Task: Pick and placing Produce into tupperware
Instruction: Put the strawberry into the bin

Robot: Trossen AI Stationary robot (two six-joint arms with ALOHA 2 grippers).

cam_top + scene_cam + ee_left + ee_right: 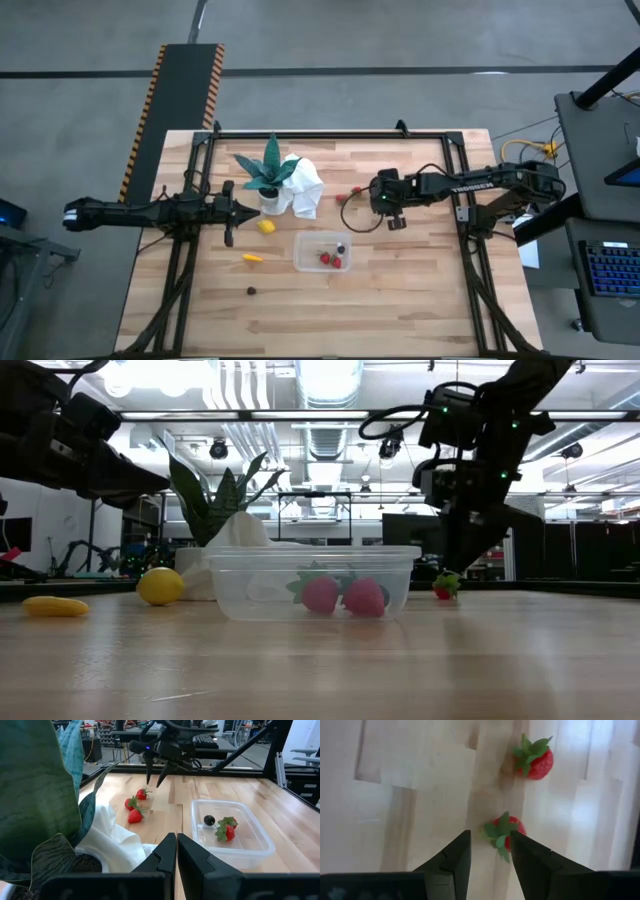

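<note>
The clear tupperware (322, 251) sits mid-table and holds two strawberries (340, 596) and a tiny dark round piece (209, 820). More strawberries (135, 815) lie on the wood left of my right gripper (372, 194). That gripper is open and points down; one strawberry (504, 833) lies just past its fingertips and another (535, 760) farther off. The lemon (266, 227), the yellow-orange piece (253, 258) and a dark round piece (251, 291) rest on the table near my left gripper (250, 212). It is shut and hovers beside the potted plant.
A green spiky potted plant (268, 172) and a crumpled white cloth (305, 188) stand at the far middle of the table, close to the strawberries. A black frame rail (330, 133) runs along the table's far edge and sides. Bare wood lies at the near side.
</note>
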